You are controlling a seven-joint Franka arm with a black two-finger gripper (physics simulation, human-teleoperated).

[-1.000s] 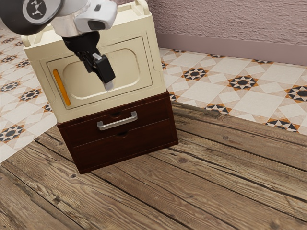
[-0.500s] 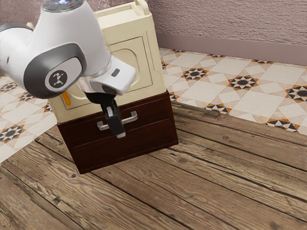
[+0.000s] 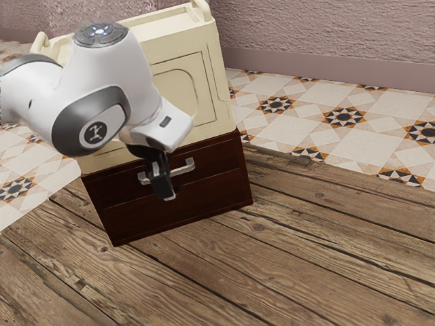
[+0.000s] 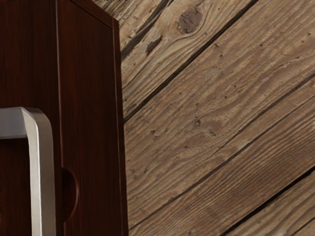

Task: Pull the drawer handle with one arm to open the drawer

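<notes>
In front of the dark chest's upper drawer (image 3: 221,159), the gripper (image 3: 168,195) hangs tip-down across the middle of the silver handle (image 3: 185,168), as the exterior view has it. That central spot makes sense: a pull from there should draw the drawer out evenly, where a pull near one end might twist it. Whether the gripper is clasping the bar or stands free of it, I cannot tell, nor whether it touches the metal at all.

The handle is fixed to the upper drawer's front, its bar held off the wood by bent ends, presumably so that something can hook or close behind it. The drawer looks closed, flush above the lower drawer (image 3: 214,191), so the opening seems still to be done. A rounded notch (image 4: 70,195) is cut into the lower drawer's top edge, likely a pull of its own.

The next move probably calls for a sure hold, then a straight pull away from the chest; a shallow hold could slip off the bar.
</notes>
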